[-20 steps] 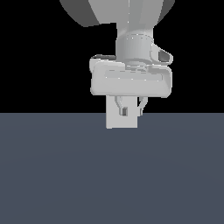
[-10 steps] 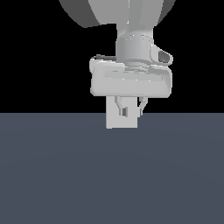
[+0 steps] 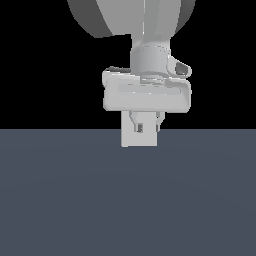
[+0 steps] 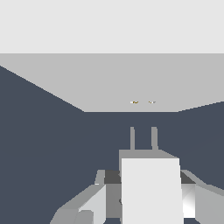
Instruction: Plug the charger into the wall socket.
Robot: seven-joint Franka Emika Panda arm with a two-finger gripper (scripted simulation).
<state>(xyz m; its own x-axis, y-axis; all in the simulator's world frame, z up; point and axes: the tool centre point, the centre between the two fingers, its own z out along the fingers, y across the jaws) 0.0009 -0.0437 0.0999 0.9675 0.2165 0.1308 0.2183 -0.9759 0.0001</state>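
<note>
In the wrist view my gripper (image 4: 148, 199) is shut on the charger (image 4: 151, 188), an off-white block with two grey prongs. The prongs point at the wall socket (image 4: 109, 83), whose two orange-brown dots sit roughly in line with them. A short gap separates the prong tips from the plate. In the exterior view the gripper (image 3: 146, 125) hangs low over the floor. The square socket plate (image 3: 127, 140) stands right behind its fingers (image 3: 133, 120). The charger cannot be told apart from the plate there.
A flat dark blue-grey floor (image 3: 125, 200) fills the lower half of the exterior view and also shows in the wrist view (image 4: 43, 153). The background above it is black. The arm's big grey link (image 3: 145, 20) hangs over the gripper.
</note>
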